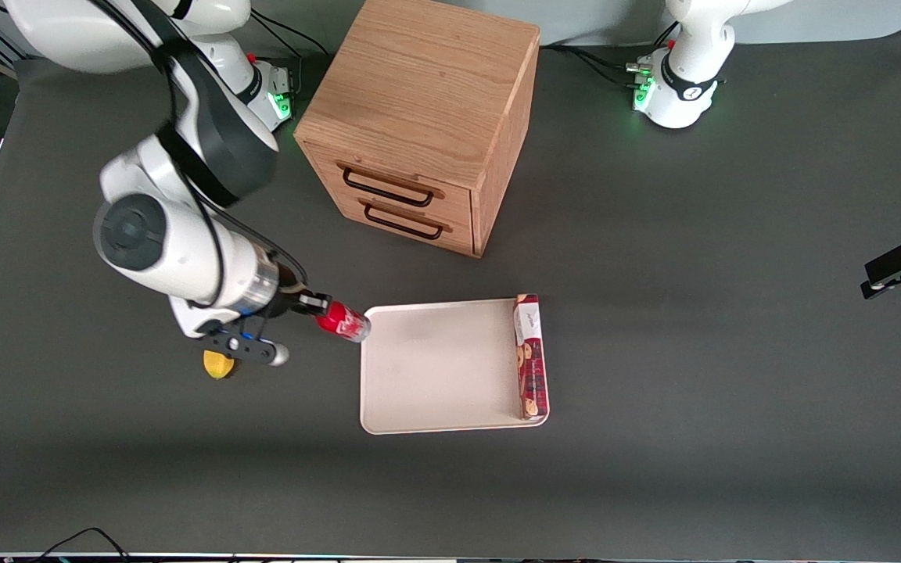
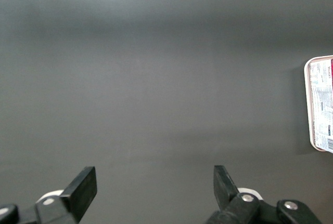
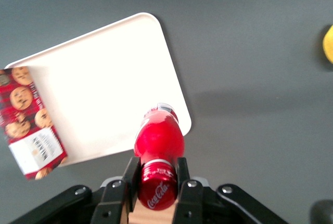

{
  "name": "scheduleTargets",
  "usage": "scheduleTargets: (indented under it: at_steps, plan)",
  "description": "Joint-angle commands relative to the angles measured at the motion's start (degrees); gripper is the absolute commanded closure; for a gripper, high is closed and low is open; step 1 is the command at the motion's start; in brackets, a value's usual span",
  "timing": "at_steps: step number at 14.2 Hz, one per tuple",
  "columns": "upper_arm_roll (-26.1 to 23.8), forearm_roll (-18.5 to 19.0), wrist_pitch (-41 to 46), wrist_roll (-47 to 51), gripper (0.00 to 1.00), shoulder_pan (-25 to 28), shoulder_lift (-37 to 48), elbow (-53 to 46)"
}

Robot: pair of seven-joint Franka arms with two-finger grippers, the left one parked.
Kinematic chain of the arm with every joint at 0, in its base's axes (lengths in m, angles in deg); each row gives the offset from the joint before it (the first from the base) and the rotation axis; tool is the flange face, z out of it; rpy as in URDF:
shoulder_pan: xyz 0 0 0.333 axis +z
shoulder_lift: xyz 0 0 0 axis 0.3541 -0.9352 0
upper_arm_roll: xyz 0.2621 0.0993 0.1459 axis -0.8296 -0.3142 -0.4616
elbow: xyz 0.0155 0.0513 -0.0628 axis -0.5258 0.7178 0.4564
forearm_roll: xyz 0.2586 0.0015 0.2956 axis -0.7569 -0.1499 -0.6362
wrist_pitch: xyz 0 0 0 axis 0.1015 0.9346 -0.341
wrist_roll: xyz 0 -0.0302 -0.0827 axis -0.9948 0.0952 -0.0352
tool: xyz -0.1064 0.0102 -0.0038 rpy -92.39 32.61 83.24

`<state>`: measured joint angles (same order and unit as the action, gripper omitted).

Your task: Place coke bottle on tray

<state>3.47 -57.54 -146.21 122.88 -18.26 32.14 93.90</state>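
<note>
**A:** Where is your right arm's gripper point(image 1: 316, 302) just now?

**B:** You have it in the air at the working arm's end of the flat cream-white rectangular tray point(image 1: 439, 367), just beside that tray's short edge and at the corner farther from the front camera. In the wrist view the gripper point(image 3: 158, 178) looks down on that same rounded corner of the tray point(image 3: 99, 78).

**A:** And its fingers?

**B:** Your two black fingers point(image 3: 182, 174) are closed tight against the cap end of the small red contour bottle with the white script logo point(image 3: 157, 156), one on each side. The bottle point(image 1: 342, 320) juts out from them with its clear silvery base toward the tray, and from the front that base overlaps the tray's corner rim. I cannot tell whether it touches the tray.

**A:** What else do you see on the tray?

**B:** A long red biscuit box printed with cookies point(image 1: 530, 356) lies along the tray's short edge toward the parked arm's end, well apart from the bottle. The wrist view shows it too point(image 3: 30, 122).

**A:** And on the dark grey desk point(image 1: 732, 352)?

**B:** A light wooden cabinet with two black-handled drawers point(image 1: 427, 117) stands farther from the front camera than the tray. A small yellow object point(image 1: 218, 365) sits on the desk below your arm's wrist, partly hidden by it.
</note>
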Motion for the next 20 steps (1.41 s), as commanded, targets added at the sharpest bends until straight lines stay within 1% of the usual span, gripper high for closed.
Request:
scheduleTargets:
  at_steps: [1,5,6,7,8,9,10,12,13,15,16,17,18,19,20]
  plan:
    - [-1.2,2.5,-6.5,7.0,1.00,0.2,-1.7,4.5]
    - [-1.5,7.5,-9.2,12.8,1.00,1.6,-6.1,4.7]
    - [-1.8,9.2,-9.3,14.0,0.94,1.8,-6.8,4.5]
    - [-2.2,9.9,-9.3,14.4,0.42,1.6,-7.0,4.1]
    - [-2.7,9.8,-8.9,13.6,0.00,1.0,-6.5,3.6]
    - [-3.1,9.9,-7.8,13.3,0.00,0.9,-5.8,2.4]
    - [-3.1,10.0,-4.1,13.1,0.00,0.9,-5.1,0.2]
    - [-3.4,9.7,4.7,9.0,0.00,0.8,-3.0,-6.4]
    - [-3.8,9.6,8.8,5.7,0.00,0.1,-0.7,-7.9]
    - [-3.8,8.7,16.7,-0.3,0.00,-2.5,6.9,-7.3]
    - [-3.7,6.5,21.9,-4.3,0.00,-4.4,10.3,-7.0]
    - [-2.8,4.6,25.7,-10.4,0.00,-6.5,14.0,-6.7]
    - [-1.1,3.6,28.7,-15.9,0.00,-8.2,17.3,-5.1]
    - [2.6,2.3,30.3,-20.9,0.00,-8.3,21.4,-2.6]
    - [6.7,0.2,30.6,-25.0,0.00,-8.1,25.8,0.8]
